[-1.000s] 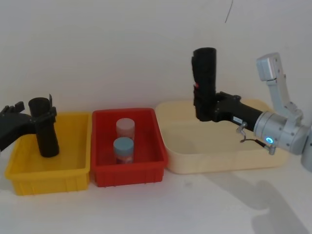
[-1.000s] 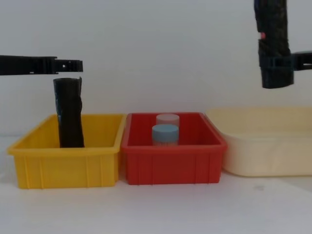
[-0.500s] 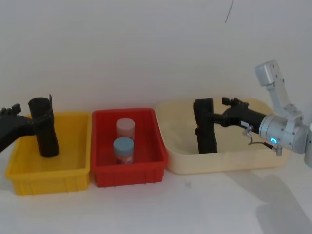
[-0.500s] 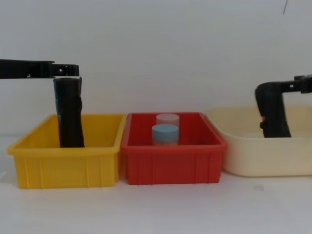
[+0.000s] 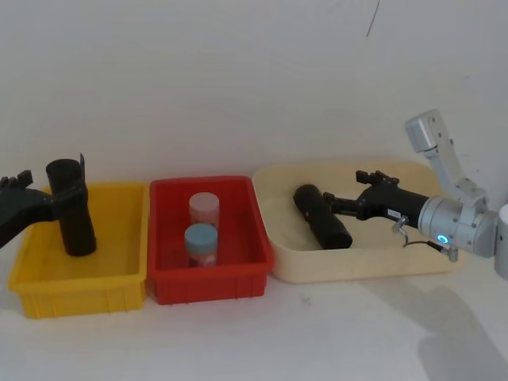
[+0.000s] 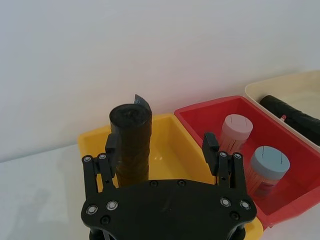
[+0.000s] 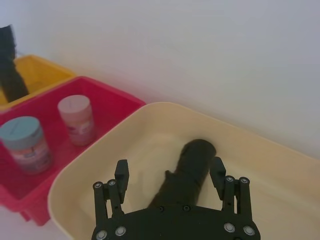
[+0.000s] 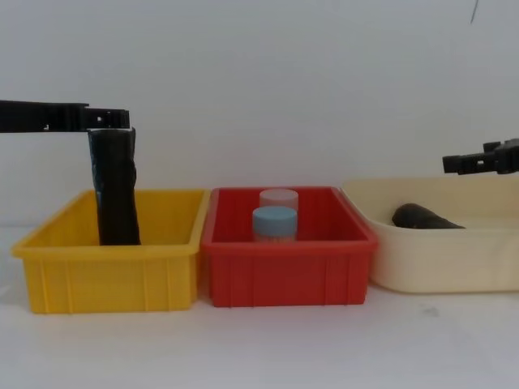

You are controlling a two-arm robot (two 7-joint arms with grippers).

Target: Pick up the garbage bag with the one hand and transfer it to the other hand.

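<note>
Garbage bag (image 5: 323, 216) is lying on its side in the cream bin (image 5: 357, 266), on your right. Your right tool (image 7: 169, 167) is hovering just above it with its fingers spread apart, gripping nothing; from the wrist, the bag is showing between them. Your left tool (image 6: 160, 141) is reaching over the yellow bin (image 5: 79, 290), fingers also apart, with a slim roll (image 5: 70, 208) standing upright beside one finger. Between those bins, a red bin (image 5: 210, 282) is holding two jars (image 5: 202, 238), one behind the other.
</note>
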